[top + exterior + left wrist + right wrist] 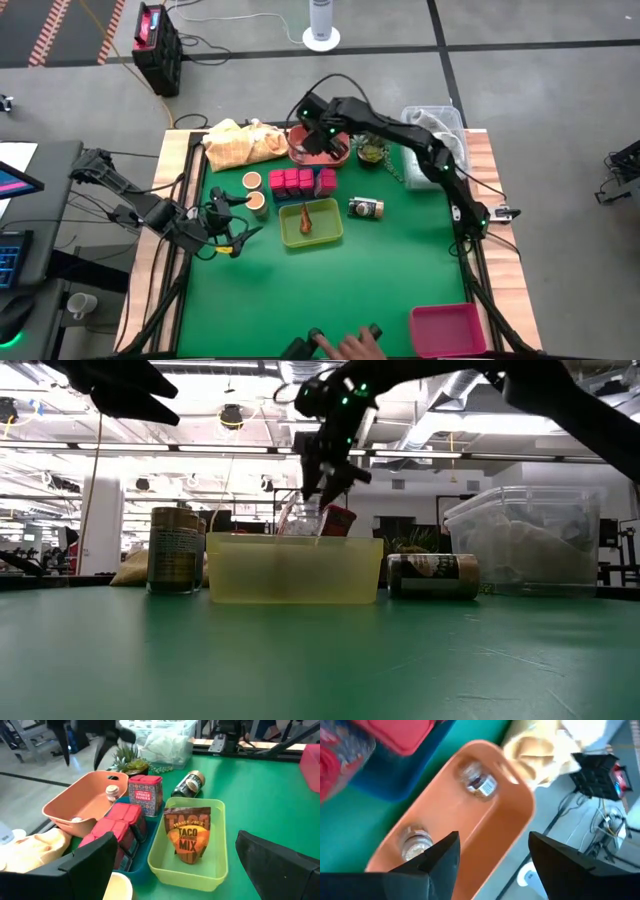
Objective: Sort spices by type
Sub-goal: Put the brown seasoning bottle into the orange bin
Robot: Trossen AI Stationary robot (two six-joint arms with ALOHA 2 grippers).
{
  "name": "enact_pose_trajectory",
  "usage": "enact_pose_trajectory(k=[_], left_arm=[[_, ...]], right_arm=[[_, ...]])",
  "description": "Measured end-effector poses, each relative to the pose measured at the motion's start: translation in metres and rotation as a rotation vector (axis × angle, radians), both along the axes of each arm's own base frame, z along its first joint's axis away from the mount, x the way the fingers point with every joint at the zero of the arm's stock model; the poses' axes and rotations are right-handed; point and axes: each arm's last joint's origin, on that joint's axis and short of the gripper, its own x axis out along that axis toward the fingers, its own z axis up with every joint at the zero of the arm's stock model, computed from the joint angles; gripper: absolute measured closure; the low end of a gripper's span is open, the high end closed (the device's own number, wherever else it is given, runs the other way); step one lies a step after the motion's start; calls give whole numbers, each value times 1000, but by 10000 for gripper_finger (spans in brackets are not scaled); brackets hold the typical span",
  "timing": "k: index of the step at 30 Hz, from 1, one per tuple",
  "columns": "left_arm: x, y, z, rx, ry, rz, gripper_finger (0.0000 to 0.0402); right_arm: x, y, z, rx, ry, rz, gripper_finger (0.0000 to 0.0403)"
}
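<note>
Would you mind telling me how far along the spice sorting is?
Done: red paprika tins fill the blue tray, a taco mix packet sits in the yellow-green bin, two small jars lie in the orange bin.

In hand: nothing; the right claw hovers open above that bin.

Left: the dark jar and two tan-lidded jars on the mat.

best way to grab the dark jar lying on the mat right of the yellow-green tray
Grip the dark jar across its round body at mid-length, coming straight down from above. It lies on its side on the green mat with bare mat around it, so the jaws can likely straddle it.
</note>
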Motion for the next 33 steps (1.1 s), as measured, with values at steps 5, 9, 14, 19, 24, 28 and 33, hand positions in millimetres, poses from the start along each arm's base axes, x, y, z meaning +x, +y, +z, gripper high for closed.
enact_pose_trajectory(k=[5, 9, 14, 19, 24, 28, 33], left_arm=[[2, 5, -1, 9, 12, 34, 13], [3, 10, -2, 13, 25, 49, 13], [7, 19, -2, -30, 65, 40, 13], [5, 23, 4, -36, 100, 53, 13], [3, 28, 6, 35, 108, 107, 13], [4, 33, 3, 60, 147, 136, 13], [8, 39, -6, 109, 154, 143, 13]], right_arm=[[-11, 19, 34, 48, -100, -65, 141], [-16, 39, 48, 221, -164, -43, 158], [-16, 61, 47, 312, -124, -20, 189], [-18, 53, 48, 332, -142, -123, 231], [-21, 5, 45, 453, -294, -208, 253], [-16, -21, 17, 479, -272, -291, 239], [-9, -32, 16, 493, -369, -334, 182]])
